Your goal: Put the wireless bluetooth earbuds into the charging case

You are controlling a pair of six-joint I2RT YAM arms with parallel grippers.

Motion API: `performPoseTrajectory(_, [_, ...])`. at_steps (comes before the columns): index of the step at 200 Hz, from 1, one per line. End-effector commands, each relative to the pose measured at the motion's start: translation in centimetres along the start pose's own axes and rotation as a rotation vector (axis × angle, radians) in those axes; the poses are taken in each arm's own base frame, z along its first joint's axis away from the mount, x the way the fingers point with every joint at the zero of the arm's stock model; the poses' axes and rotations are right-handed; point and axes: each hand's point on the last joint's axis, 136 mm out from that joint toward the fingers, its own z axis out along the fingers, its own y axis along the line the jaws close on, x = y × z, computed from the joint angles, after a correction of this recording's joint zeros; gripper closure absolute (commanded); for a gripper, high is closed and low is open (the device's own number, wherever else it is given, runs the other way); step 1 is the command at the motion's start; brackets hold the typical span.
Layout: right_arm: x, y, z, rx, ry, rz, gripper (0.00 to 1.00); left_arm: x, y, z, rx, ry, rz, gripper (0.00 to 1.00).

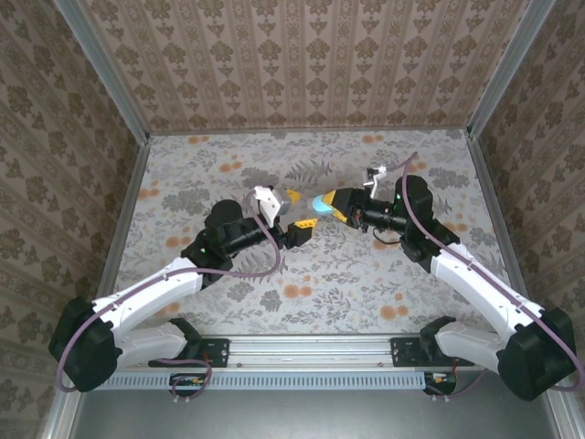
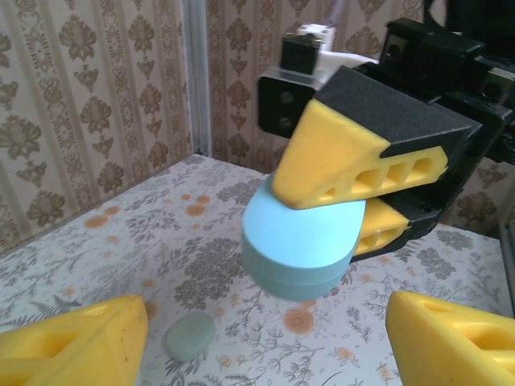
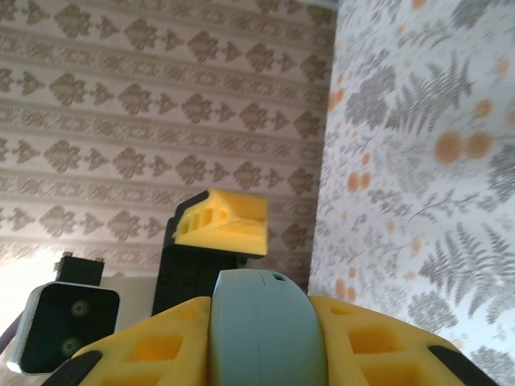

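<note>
**Case clamped in right pincer, one oval object loose on the bench**

Closest to the left wrist camera, the left pincer (image 2: pixel 265 334) stands apart, its yellow fingers (image 2: pixel 72 346) spread wide with nothing between the pads. In the gap, just beside one finger, a pale green oval object lies on the floral bench (image 2: pixel 96 249). Beyond it, the right pincer (image 2: pixel 322 213) is clamped on the light blue charging case (image 2: pixel 298 249), one finger on each flat face, holding it clear of the bench. Seen from above, the two pincers face each other near the bench's middle. The patterned wall (image 2: pixel 80 96) rises behind.
</note>
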Motion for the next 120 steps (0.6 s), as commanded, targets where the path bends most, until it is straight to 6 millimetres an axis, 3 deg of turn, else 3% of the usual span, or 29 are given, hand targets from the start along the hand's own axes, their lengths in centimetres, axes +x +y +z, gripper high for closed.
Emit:
performPoseTrajectory(1, [-1.4,-3.3,-1.3,0.125,-0.130,-0.008,0.76,-0.4,0.9,-1.0,-0.070,-0.013,0.018,0.21])
performPoseTrajectory(26, [-1.5,-7.5,-2.0,0.249,-0.177,0.014,0.76,-0.7,1.9,-2.1,-0.146,-0.029,0.024,0.17])
performPoseTrajectory(68, [0.1,-13.6,-1.9,0.384,-0.149,0.053,0.76,-1.1,4.0,-4.4,-0.299,-0.036,-0.024,0.12])
performPoseTrajectory(120, [1.4,-17.3,0.4,0.416,-0.051,0.099,0.76,-0.3,5.0,-6.3,-0.369,-0.036,-0.086,0.09])
